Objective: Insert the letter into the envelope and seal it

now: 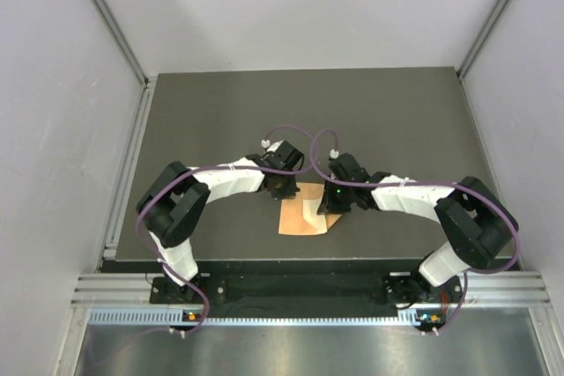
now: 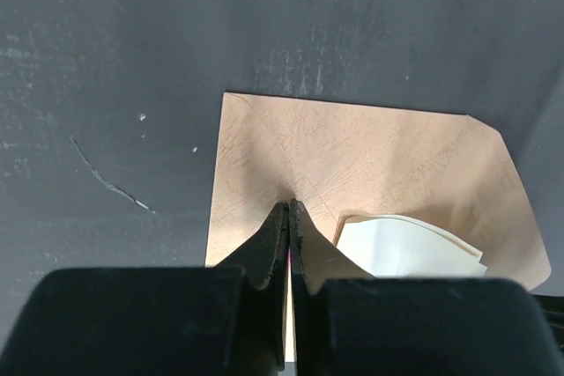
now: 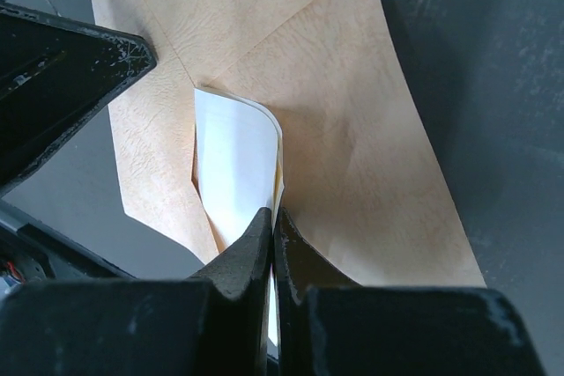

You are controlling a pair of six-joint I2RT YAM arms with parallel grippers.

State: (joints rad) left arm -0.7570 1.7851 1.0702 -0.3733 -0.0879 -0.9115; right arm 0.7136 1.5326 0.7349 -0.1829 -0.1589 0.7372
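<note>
- As I judge it, the task is about half-way. The letter [image 3: 233, 165] has one end inside the envelope [image 2: 352, 156], but the other end sticks out of the opening.
- What is left is to push the letter fully in, then to fold the envelope shut and seal it. Nothing of the sealing is done.
- The right gripper [image 3: 271, 217] is closed, with the white edge of the letter pinched between its fingers.
- The left gripper [image 2: 289, 213] is closed too, with its tips on the envelope. A strip of orange paper seems caught between them.
- The envelope lies on the dark table [image 2: 132, 59], between the two grippers.
- The letter is thin, plain and pale cream. It bows upward in a curve instead of lying flat.
</note>
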